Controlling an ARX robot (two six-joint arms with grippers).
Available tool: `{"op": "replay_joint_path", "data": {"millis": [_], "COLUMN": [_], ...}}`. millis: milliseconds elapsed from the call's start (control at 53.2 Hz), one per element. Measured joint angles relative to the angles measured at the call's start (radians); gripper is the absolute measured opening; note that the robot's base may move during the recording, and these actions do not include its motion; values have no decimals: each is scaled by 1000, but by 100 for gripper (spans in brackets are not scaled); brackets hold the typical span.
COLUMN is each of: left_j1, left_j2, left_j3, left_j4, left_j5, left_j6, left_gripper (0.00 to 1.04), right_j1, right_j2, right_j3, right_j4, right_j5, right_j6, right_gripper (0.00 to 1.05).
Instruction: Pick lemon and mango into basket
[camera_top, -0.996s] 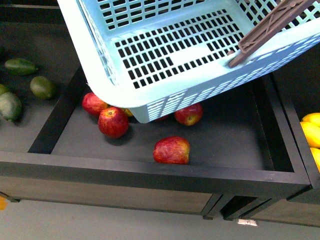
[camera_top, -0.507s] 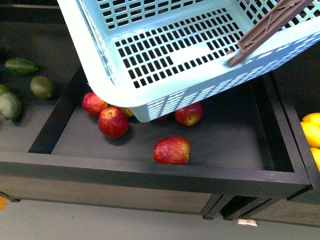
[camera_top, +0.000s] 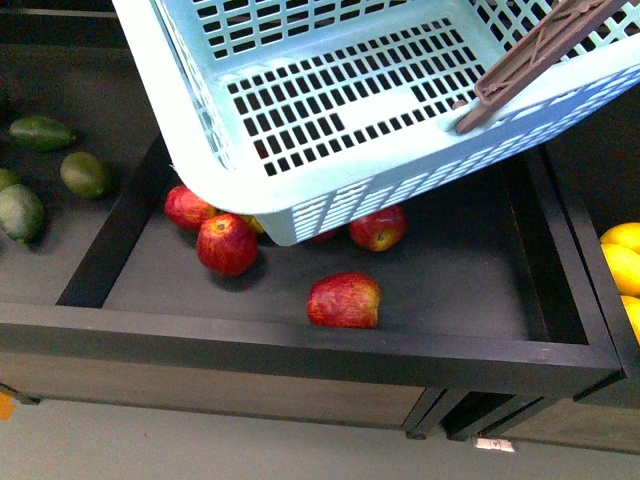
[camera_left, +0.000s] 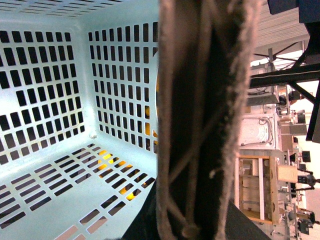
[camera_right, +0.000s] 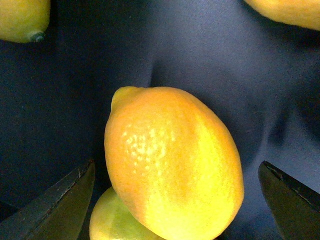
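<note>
Front view
- Basket (camera_top: 400, 165): hanging tilted above the bin of apples (camera_top: 344, 300), with nothing lying inside and its handle (camera_top: 540, 50) pointing up at the right.
- Arms: neither is showing here.
- Yellow fruit (camera_top: 622, 265): sitting in the next bin, at the right edge.

Left wrist view
- Basket (camera_left: 85, 145): showing a bare slotted floor.
- Handle (camera_left: 200, 125): filling the middle of the view, very close.
- Left gripper: I cannot tell how it is set, as the handle is blocking the view.

Right wrist view
- Lemon (camera_right: 175, 170): judging by its nippled tip and pitted skin; it is leaning on a second fruit (camera_right: 115, 220), well outside the basket.
- Right gripper (camera_right: 177, 197): hovering spread wide, with one of the fingers (camera_right: 65, 200) on each side of the lemon and neither touching it.
- Doing it well: it should be lowering squarely and closing across the lemon's short middle, gently, since a propped fruit is likely to roll.
</note>
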Motion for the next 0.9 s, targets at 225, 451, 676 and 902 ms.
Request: {"op": "replay_joint_path", "data": {"millis": [225, 451, 676, 902], "left_j1": [0, 0, 0, 0], "left_j2": [0, 0, 0, 0], "left_j3": [0, 0, 0, 0], "left_j4": [0, 0, 0, 0], "left_j5": [0, 0, 0, 0], "left_j6": [0, 0, 0, 0], "left_gripper": [6, 6, 6, 6], "right_j1": [11, 13, 10, -20], "right_j2": [22, 35, 16, -198], "right_j3": [22, 22, -34, -302], "right_j4": [-4, 9, 89, 298], "right_j5": [23, 25, 43, -46], "right_j6": [-47, -90, -196, -568], "right_gripper": [96, 71, 68, 67]}}
